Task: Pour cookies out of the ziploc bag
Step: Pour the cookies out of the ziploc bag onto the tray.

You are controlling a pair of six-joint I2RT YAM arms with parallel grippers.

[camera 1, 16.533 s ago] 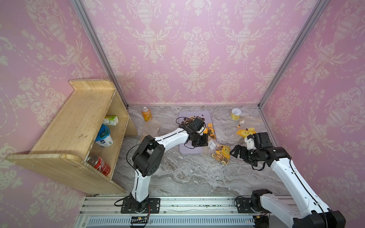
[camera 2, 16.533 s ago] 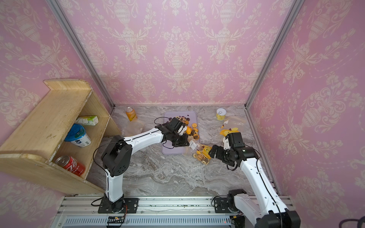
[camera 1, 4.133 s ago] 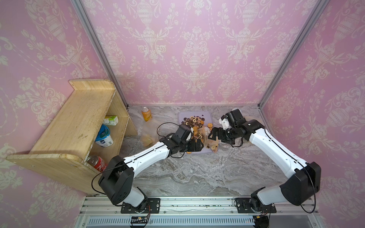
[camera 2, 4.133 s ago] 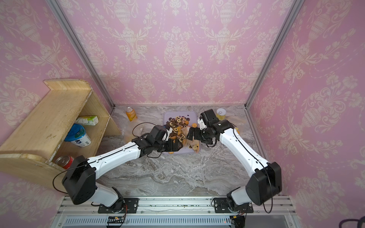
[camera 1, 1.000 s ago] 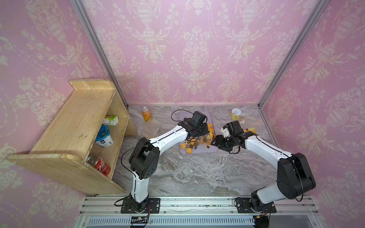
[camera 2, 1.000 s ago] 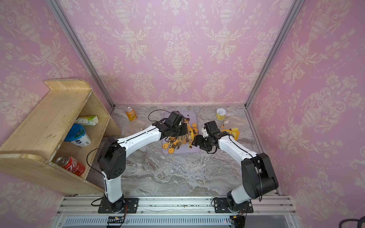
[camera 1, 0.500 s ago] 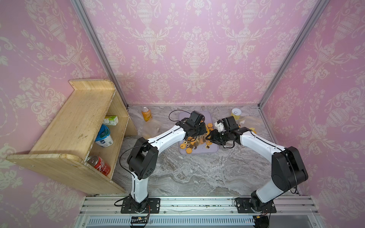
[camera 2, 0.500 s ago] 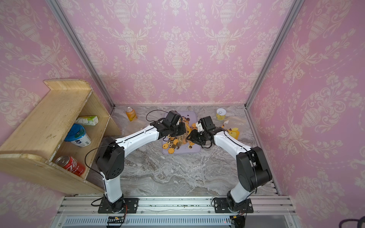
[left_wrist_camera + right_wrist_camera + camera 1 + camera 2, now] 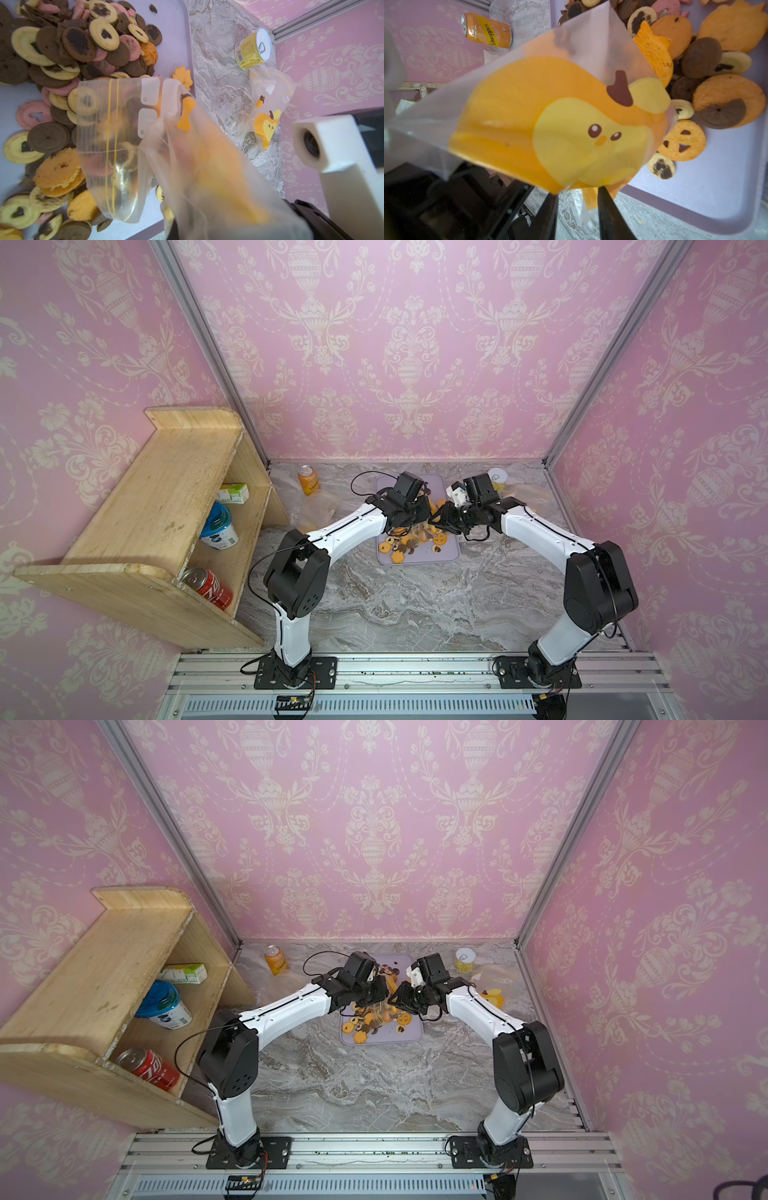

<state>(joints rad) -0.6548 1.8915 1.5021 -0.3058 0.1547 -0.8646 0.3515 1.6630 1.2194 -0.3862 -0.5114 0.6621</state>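
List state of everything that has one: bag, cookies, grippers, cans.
ziploc bag: lifted, zip end down over the tray
cookies: piled loose on the tray
tray: flat on table
left gripper: shut on the ziploc bag
right gripper: jaws apart, bag corner between them
orange soda can: upright
yellow can: upright, lid sealed
second bag: lying flat on table
red can: upright in shelf

Lab robot booth: pink wallpaper panels in alu frame; arms bolted to rail; marble-look tabletop.
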